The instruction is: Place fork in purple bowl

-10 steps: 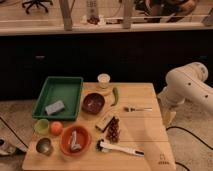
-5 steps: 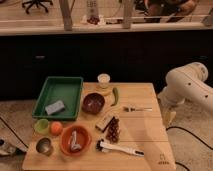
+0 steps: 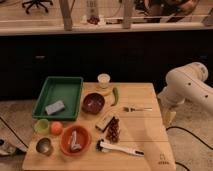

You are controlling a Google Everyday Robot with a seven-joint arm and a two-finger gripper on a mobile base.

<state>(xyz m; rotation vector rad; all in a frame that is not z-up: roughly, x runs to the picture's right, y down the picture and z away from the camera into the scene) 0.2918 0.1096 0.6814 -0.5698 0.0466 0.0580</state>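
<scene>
The fork [image 3: 137, 108] lies flat on the wooden table [image 3: 145, 135], right of centre, with its handle pointing right. The purple bowl [image 3: 93, 103] stands upright near the table's middle, left of the fork and apart from it; its inside looks empty. My white arm [image 3: 187, 90] hangs over the table's right side. The gripper [image 3: 168, 116] points down just off the right edge, to the right of the fork's handle end and not touching it.
A green tray [image 3: 59, 95] holds a grey sponge [image 3: 55, 107]. Also on the table are a white cup [image 3: 104, 80], green pepper [image 3: 115, 95], orange-red bowl [image 3: 75, 140], metal cup [image 3: 44, 146], black-and-white handled tool [image 3: 120, 148], and a bunch of dark grapes and a small box.
</scene>
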